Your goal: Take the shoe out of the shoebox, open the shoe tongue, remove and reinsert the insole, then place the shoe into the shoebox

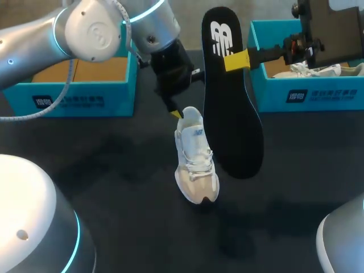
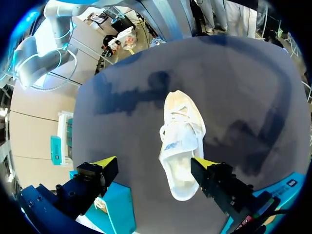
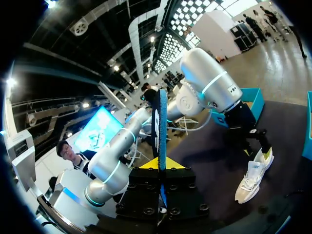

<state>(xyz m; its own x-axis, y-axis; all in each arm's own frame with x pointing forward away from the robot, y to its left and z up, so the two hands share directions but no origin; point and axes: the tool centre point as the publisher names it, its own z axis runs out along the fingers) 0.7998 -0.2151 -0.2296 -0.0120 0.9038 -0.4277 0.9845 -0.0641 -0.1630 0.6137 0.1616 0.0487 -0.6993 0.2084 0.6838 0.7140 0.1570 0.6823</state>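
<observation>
Dark charcoal bench, matte, faintly mottled with shadow. At its middle, a white shoe, upright on its sole, toe toward the near edge, heel toward the far side. Pale mesh upper, white laces criss-crossed, a small bluish mark on the tongue, a beige tint at the rounded toe, mouth gaping at the heel end.

Left pincer low over that heel end and spread wide. One yellow-tipped finger just beside the rim of the shoe's mouth, the other well apart over bare bench, nothing clamped.

Insole out of the shoe and held clear of the bench, just right of it. Long, flat, thin, black, foot-shaped, with a white logo near its far end.

Right pincer closed on the insole near that logo end, yellow tips pressed against both faces. Seen from the right wrist, edge-on, a thin dark blade between the tips.

Along the far edge, two teal cardboard boxes. Left shoebox with a plain brown floor; right shoebox with a second shoe, white, inside.
</observation>
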